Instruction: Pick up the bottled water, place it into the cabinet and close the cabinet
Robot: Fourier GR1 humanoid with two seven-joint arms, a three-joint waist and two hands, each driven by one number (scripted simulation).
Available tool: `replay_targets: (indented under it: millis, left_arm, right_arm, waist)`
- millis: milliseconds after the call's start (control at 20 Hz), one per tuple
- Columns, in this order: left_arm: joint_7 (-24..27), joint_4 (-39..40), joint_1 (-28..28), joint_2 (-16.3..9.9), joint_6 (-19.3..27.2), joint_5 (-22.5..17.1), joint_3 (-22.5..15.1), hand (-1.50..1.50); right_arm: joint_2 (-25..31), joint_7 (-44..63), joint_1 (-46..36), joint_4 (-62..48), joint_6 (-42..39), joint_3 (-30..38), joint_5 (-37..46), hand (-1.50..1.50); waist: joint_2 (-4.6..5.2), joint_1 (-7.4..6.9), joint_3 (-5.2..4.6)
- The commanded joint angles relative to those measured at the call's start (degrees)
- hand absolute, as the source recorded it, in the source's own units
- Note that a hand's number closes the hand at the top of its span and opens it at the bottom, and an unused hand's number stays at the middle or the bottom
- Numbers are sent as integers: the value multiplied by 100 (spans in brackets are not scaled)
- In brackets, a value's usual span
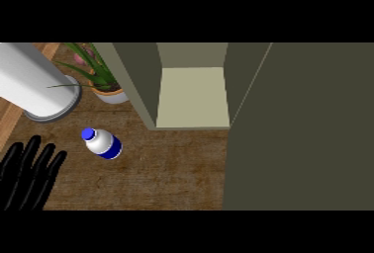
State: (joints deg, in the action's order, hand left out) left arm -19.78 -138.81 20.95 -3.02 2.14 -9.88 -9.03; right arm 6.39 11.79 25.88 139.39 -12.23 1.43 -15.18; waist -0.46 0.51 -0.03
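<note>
Only one hand [27, 173] shows, the left, at the view's lower left edge, black, fingers straight and spread, pointing up the view, holding nothing and resting over the wooden counter [168, 173]. Just up and to its right, apart from the fingers, stands the bottle [102, 143], white with a blue cap and a blue band, seen from above on the counter. Beyond the bottle, at the upper left, a large white cylinder [33, 81] with a grey rim stands near the counter's edge, and beside it a potted plant [102, 79] with long green leaves sits in a pale pot. To the right of the plant the cabinet [191, 94] is open, its pale inner floor bare. Its door [300, 128], dark olive, fills the view's right side. The right hand shows nowhere.
</note>
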Motion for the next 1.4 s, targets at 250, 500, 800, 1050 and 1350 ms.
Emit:
replay_targets:
  millis: [250, 500, 800, 1050, 1350]
  left_arm:
    - [312, 185, 316, -288, -456, -594, 1034, -150]
    - [1067, 1595, -117, -169, -632, -304, 1170, -150]
    - [1617, 2517, -467, -431, -980, -104, 1412, -150]
    - [1739, 3217, -862, -675, -1244, -431, 1790, -150]
    - [2611, 4850, -1596, -606, -1087, 50, 1991, -150]
  right_arm:
    - [-108, 213, 854, 1273, -195, 209, -960, -150]
    - [-136, 118, 839, 1322, -253, 40, -817, -150]
    - [-132, 29, 912, 1360, -295, 28, -861, -150]
    - [75, -307, 1230, 1172, -659, 554, -1313, -150]
    - [103, -531, 1466, 994, -905, 570, -1430, -150]
  waist:
    - [-1, 36, -4]
    - [24, 108, -9]
    - [38, 88, -12]
    - [28, 100, -3]
    - [36, 162, -6]
